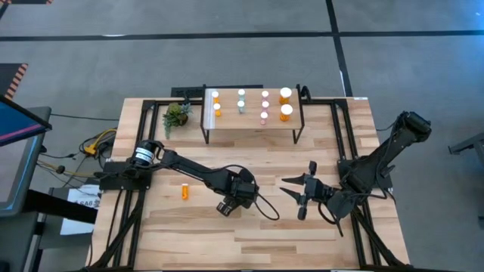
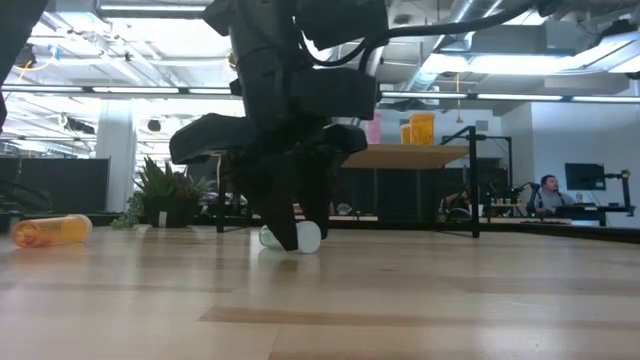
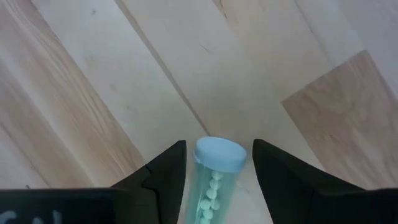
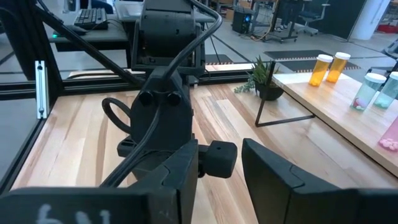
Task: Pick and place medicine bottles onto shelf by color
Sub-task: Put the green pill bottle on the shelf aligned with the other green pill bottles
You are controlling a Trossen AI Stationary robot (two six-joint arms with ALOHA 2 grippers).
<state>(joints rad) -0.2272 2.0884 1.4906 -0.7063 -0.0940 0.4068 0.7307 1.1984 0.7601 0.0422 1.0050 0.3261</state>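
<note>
A teal bottle with a pale cap (image 3: 214, 180) lies on its side on the table; it also shows in the low view (image 2: 295, 237). My left gripper (image 3: 217, 177) points down over it, open. Its fingers stand on either side of the bottle, and a narrow gap shows at each side. The arm hides the bottle in the high view (image 1: 234, 200). An orange bottle (image 1: 185, 191) lies on its side to the left. The shelf (image 1: 253, 127) at the far middle carries orange, teal and pink bottles standing upright. My right gripper (image 1: 295, 195) waits open and empty to the right.
A small potted plant (image 1: 175, 115) stands left of the shelf. Black frame rails (image 1: 344, 151) run along the table's sides. Bare wood lies between the two grippers and toward the near edge. A person (image 2: 545, 195) sits far back in the room.
</note>
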